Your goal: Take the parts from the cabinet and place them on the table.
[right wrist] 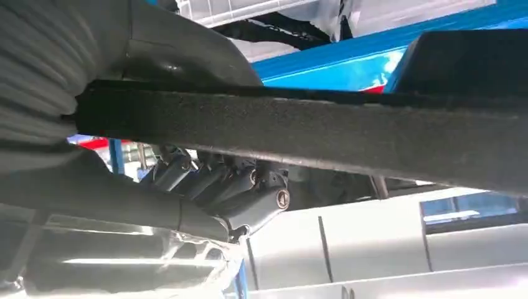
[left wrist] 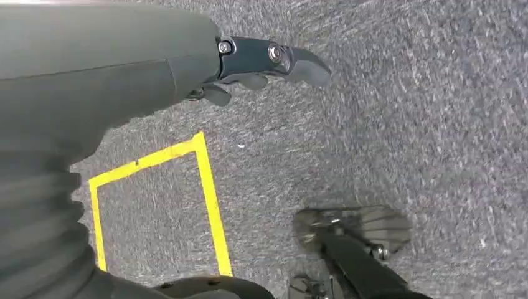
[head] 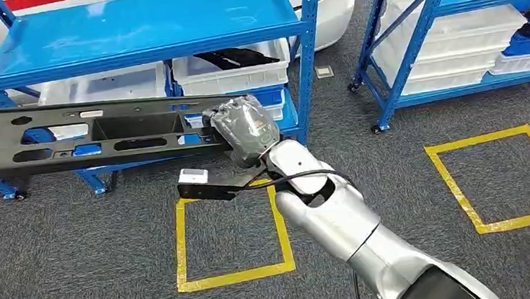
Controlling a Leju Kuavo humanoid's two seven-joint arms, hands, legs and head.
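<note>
Rack (head: 135, 27): you face blue steel shelving, white bins on its lower shelf.
Floor (head: 393, 153): grey carpet with yellow taped squares.
Panel (head: 65, 134): your long, flat black plastic part with slotted cut-outs; it is off the shelves, carried level in front of the rack's lower shelf, gripped at one end, likely so it clears the uprights.
Right hand (head: 245, 126): fingers wrapped around the panel's near end, clamping its rough-looking edge (right wrist: 311, 124).
Left hand (left wrist: 261, 62): hangs over the carpet holding nothing; fingers (left wrist: 299, 62) look loosely extended.
</note>
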